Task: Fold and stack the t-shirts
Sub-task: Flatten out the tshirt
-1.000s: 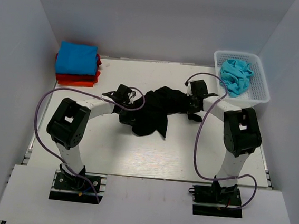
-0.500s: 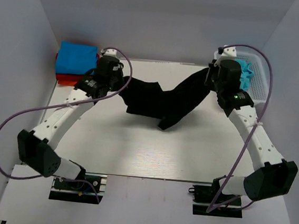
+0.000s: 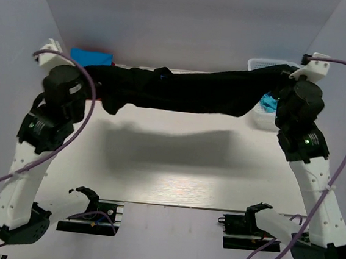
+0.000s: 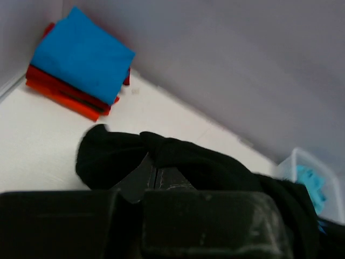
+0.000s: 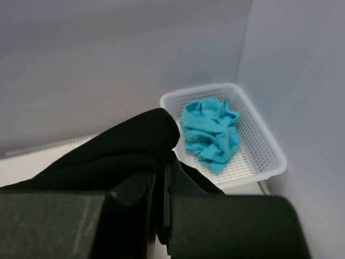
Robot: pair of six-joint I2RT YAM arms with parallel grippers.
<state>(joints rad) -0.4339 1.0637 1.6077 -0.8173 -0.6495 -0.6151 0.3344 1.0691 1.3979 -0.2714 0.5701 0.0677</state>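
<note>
The black t-shirt point(image 3: 183, 90) hangs stretched in the air between my two grippers, high above the table. My left gripper point(image 3: 97, 80) is shut on its left end; in the left wrist view the cloth point(image 4: 178, 156) bunches over the closed jaws point(image 4: 152, 175). My right gripper point(image 3: 286, 76) is shut on its right end, and the cloth point(image 5: 118, 145) shows in the right wrist view over the jaws point(image 5: 164, 175). A folded bright blue t-shirt point(image 4: 81, 54) lies on folded red ones point(image 4: 59, 91) at the back left. A crumpled turquoise t-shirt point(image 5: 207, 132) lies in the basket.
The white lattice basket point(image 5: 259, 145) stands at the back right corner, partly behind my right arm in the top view point(image 3: 262, 64). Grey walls close in the white table point(image 3: 169, 172) on three sides. The shirt's shadow falls on the table's middle.
Both arms have risen and spread apart, lifting the black t-shirt off the table and pulling it from a sagging bundle into a taut horizontal band.
</note>
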